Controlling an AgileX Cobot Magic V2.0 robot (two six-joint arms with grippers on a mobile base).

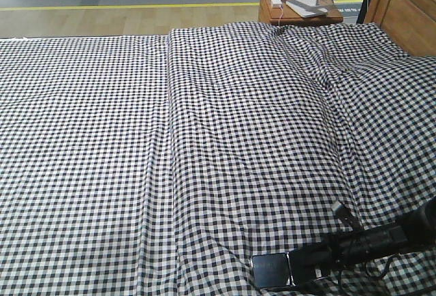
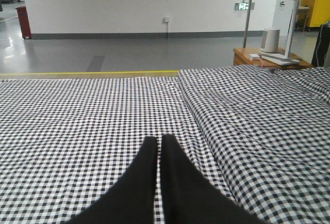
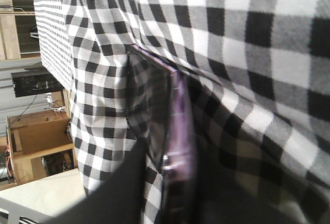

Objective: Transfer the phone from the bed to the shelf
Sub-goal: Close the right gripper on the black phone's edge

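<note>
Phone point(image 1: 271, 271), glossy black slab with pinkish rim, lies near-right on gingham-covered bed point(image 1: 204, 139); right gripper point(image 1: 303, 267) straddles it, clamp unclear; left gripper point(image 2: 159, 154) pinched empty. Shelf placing remains.

My left gripper point(image 2: 159, 146) shows two matte black tapered fingers point(image 2: 139, 182); my right arm point(image 1: 385, 238) is black too, a thin cable point(image 1: 346, 215) looped alongside.
</note>
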